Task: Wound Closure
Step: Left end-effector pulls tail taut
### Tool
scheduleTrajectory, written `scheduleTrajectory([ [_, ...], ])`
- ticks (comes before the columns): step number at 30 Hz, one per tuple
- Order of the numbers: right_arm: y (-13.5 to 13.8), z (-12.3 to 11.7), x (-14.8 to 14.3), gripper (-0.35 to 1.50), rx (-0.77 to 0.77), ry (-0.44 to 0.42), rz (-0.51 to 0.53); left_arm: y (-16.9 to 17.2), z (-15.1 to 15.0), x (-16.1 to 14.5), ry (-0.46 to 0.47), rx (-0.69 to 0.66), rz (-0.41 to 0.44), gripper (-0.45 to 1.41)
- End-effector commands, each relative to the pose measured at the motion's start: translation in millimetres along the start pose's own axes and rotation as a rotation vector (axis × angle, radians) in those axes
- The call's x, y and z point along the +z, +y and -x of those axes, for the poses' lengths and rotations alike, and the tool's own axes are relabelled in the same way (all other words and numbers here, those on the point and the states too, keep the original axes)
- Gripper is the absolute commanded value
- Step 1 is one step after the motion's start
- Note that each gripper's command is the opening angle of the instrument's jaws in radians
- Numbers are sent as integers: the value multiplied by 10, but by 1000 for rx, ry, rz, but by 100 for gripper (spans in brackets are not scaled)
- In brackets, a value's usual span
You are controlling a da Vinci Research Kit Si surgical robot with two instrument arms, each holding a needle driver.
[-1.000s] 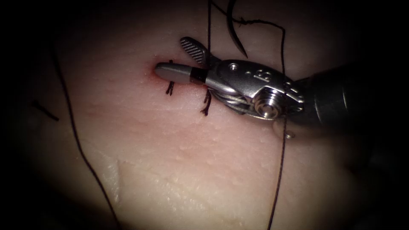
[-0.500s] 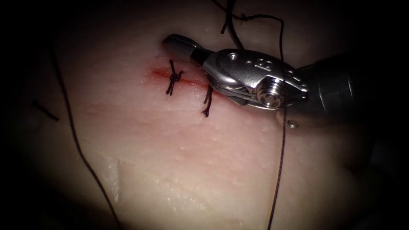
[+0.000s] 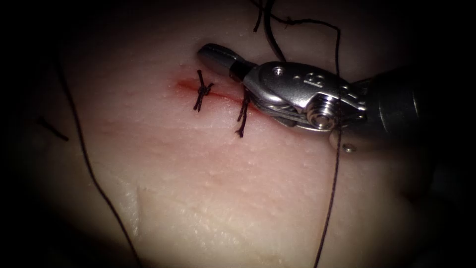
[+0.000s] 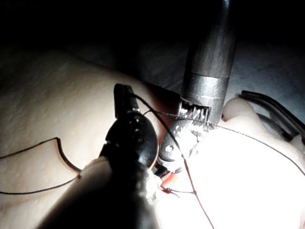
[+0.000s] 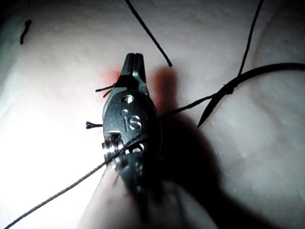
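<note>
Now right claw (image 3: 210,53) together, holding nothing, just above cut (image 3: 218,94) on tissue (image 3: 208,188); two knotted stitches (image 3: 202,91) across cut. Needle (image 5: 248,78) free beyond cut, thread (image 3: 333,198) trailing. Left claw (image 4: 125,93) state: cannot tell.

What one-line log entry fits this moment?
right tool shut, empty | left tool hold unclear | needle unheld, out of tissue | stitches across cut

your endoscope view is lit in the middle and falls to black at every edge, so the tissue (image 3: 208,168) glows pale pink at centre. glare sits on the right tool (image 3: 210,53) at its metal wrist. in your left wrist view the tissue burns out white. in your right wrist view the right tool casts a dark shadow.
</note>
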Motion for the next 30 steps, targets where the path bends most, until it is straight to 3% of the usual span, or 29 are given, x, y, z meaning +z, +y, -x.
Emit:
scheduleTrajectory([
  [1, -1, 5, -16, -16, 4, 2, -2, 4, 8, 2, -14, 2, -4, -45],
  [5, 6, 5, -54, 34, 3, -3, -21, -5, 31, -15, -43, 13, -16, -45],
  [7, 9, 8, -69, 66, 0, -5, -34, -11, 44, -22, -62, 18, -37, -45],
  [9, 11, 12, -81, 113, -3, 3, -44, -17, 60, -27, -78, 31, -46, -45],
  [10, 11, 14, -84, 125, -4, 11, -44, -19, 68, -28, -90, 29, -53, -45],
  [11, 11, 16, -88, 133, -6, 17, -47, -22, 77, -29, -113, 12, -68, 0],
  [12, 11, 18, -91, 136, -8, 21, -51, -23, 85, -29, -127, -13, -79, 42],
  [16, 7, 27, -102, 138, -16, 22, -64, -18, 114, -28, -147, -76, -105, 64],
  [18, 4, 28, -107, 140, -29, 24, -71, -5, 131, -25, -166, -94, -109, 94],
  [22, -1, 33, -122, 135, -108, 2, -86, 10, 151, -30, -222, -111, -69, 131],
  [26, 1, 33, -146, 121, -187, -44, -119, 9, 156, -50, -270, -130, -75, 138],
  [30, 13, 31, -178, 121, -225, -52, -118, 9, 151, -80, -301, -127, -93, 138],
])
